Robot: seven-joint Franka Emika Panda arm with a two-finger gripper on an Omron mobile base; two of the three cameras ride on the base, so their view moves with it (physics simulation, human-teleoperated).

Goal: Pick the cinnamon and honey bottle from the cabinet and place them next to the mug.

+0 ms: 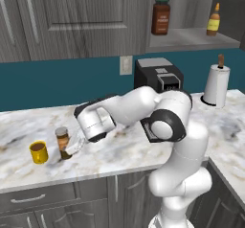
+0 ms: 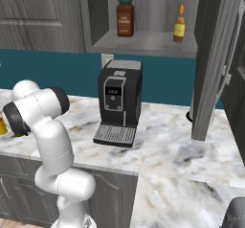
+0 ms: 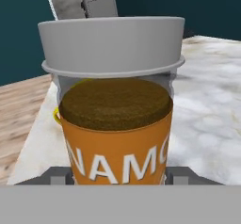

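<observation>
Left to right along the marble counter (image 1: 143,150): the yellow mug (image 1: 38,152), dark brown inside, stands at the far left. Just beside it on its right is the cinnamon (image 1: 62,143), a small brown jar with an orange label band and a flat grey lid, upright with its base on or just above the stone. My gripper (image 1: 76,145) reaches it from the right; in the hand view the jar sits between my two finger tips, which look closed on its sides, though the contact itself is hidden. I judge the first placing to be nearly done: the next move calls for letting go cleanly and backing off without tipping the jar. Further right stands the coffee machine (image 1: 158,75). Above it, in the open cabinet (image 1: 194,38), a larger green-lidded jar (image 1: 161,16) and, right of it, the slim honey bottle (image 1: 213,20) wait on the shelf.
</observation>
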